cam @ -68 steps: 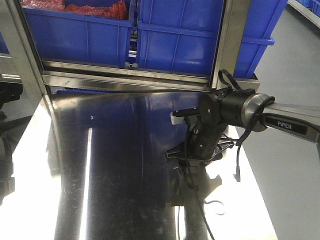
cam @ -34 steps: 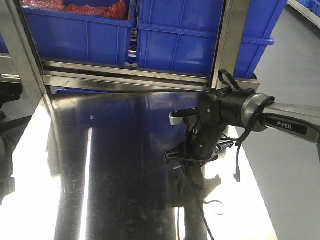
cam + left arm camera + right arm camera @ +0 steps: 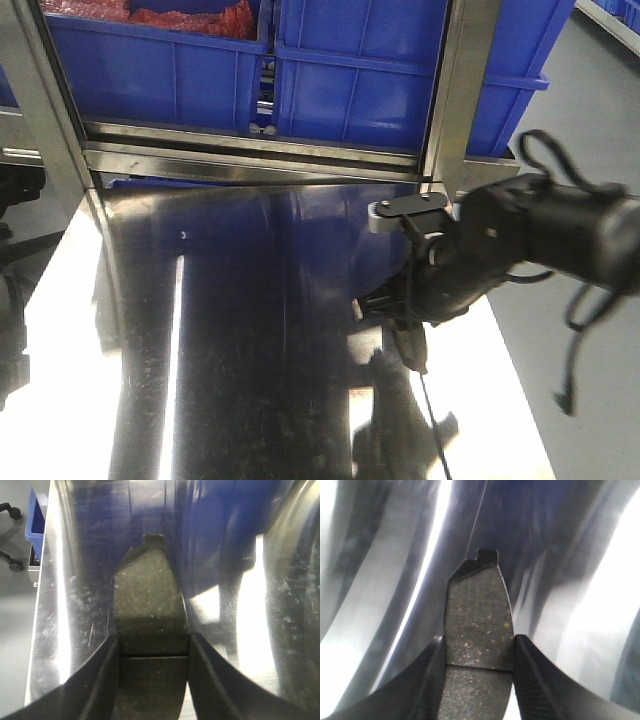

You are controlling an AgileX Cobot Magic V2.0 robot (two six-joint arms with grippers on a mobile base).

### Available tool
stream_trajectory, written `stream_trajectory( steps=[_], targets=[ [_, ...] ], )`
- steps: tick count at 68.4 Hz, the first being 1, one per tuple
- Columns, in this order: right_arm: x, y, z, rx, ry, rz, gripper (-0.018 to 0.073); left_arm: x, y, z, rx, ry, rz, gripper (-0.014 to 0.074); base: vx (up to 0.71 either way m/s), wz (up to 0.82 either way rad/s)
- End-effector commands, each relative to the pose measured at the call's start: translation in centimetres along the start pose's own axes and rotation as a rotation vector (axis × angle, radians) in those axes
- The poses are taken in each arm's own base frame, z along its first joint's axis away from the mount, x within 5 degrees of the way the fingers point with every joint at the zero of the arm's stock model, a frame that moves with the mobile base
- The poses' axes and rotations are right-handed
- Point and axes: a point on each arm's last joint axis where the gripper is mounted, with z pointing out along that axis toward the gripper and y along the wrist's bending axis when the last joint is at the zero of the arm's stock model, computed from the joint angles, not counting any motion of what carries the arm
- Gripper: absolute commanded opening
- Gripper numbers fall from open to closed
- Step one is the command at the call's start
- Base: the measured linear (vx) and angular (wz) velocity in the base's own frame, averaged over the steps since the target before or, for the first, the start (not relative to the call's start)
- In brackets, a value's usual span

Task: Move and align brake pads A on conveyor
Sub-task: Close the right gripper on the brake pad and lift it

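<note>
Front view: only the right gripper (image 3: 395, 305) shows, blurred, low over the steel tabletop (image 3: 200, 350) w/ blue bins (image 3: 170, 70) behind. Can't tell grip state from here, and the conveyor is in no view. IMO the step is carry-to-belt: hold clamp force, keep pads level, set each down flat w/ long axes parallel, and let go only once seated. Left wrist: left gripper (image 3: 152, 639) has its left fingers (image 3: 100, 680) clamped on the long sides of the left pad (image 3: 150, 595), which pokes fwd past the tips over the tabletop; contact w/ steel unclear. The pad has a dark grey speckled face, gently curved edges, a thin cross groove (image 3: 152, 656) at the grip line and a small square tab (image 3: 153, 539) at the far end. Right wrist: right fingers (image 3: 427, 680) pinch the right pad (image 3: 477, 605) the same way. Same look, gold flecks, bg smeared. Grip sits mid-pad, so tilt risk looks low.
</note>
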Motion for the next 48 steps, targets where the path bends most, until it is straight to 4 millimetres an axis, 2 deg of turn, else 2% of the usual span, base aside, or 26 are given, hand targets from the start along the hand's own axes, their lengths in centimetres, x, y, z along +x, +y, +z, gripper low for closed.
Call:
stream_trajectory(
  steps=[1,12,26,33,48],
  targets=[
    [0.5,-0.2,-4.6,-0.014,-0.169,-0.016,-0.0007,-1.6,-0.3,-0.8,0.023,-0.117,0.001,0.0004,0.00,0.00],
    [3.7,-0.6,-8.6,-0.027,-0.286,-0.025,-0.0006,-1.6,-0.3,-0.8,0.023,-0.117,0.001,0.0004,0.00,0.00],
    [8.2,-1.1,-11.9,-0.039,-0.433,-0.050,-0.0006,-1.6,-0.3,-0.8,0.023,-0.117,0.001,0.0004,0.00,0.00],
    [10.5,-1.4,-12.9,-0.046,-0.522,-0.057,-0.0006,-1.6,-0.3,-0.8,0.023,-0.117,0.001,0.0004,0.00,0.00],
    [14.2,-1.9,-13.4,-0.058,-0.625,-0.060,-0.0006,-1.6,-0.3,-0.8,0.023,-0.117,0.001,0.0004,0.00,0.00]
  ],
)
